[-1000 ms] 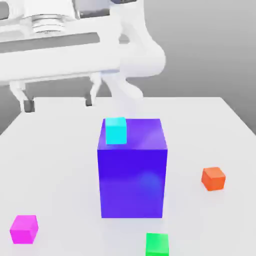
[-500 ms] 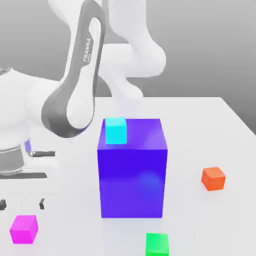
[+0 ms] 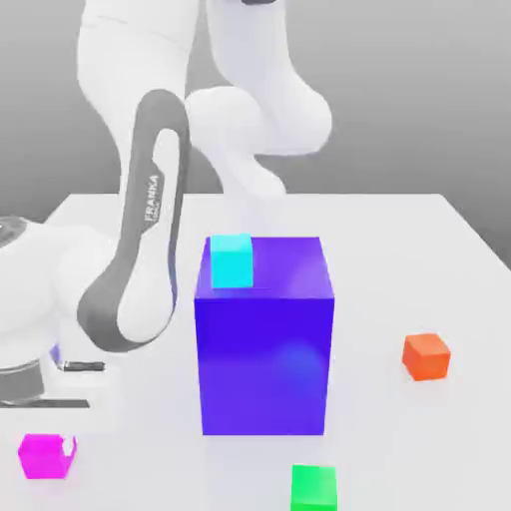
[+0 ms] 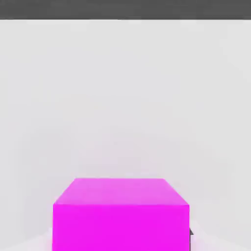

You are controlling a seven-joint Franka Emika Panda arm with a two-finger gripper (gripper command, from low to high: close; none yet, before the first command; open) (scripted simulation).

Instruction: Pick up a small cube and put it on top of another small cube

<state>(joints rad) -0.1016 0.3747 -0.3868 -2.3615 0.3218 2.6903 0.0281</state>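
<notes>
In the exterior view, a white robot arm [image 3: 140, 269] bends low over the near corner of a pale counter [image 3: 399, 259] on the exterior view's left. Its claw [image 3: 45, 451] sits around the small magenta cube [image 3: 42, 457], which rests on the counter. Whether the claw is open or closed, I cannot tell. A big blue-purple block [image 3: 264, 349] stands mid-counter with a cyan cube [image 3: 231, 261] on top. An orange cube [image 3: 426, 355] and a green cube [image 3: 313, 488] lie nearby.

In the hand view, the magenta cube [image 4: 121, 215] rests close up on the counter [image 4: 122, 98].

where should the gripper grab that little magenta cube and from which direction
Grip the magenta cube across two opposite vertical faces, coming straight down from above. It sits flat on the white table with open space around it, and its top face lies level, so a top-down pinch looks cleanest.
</notes>
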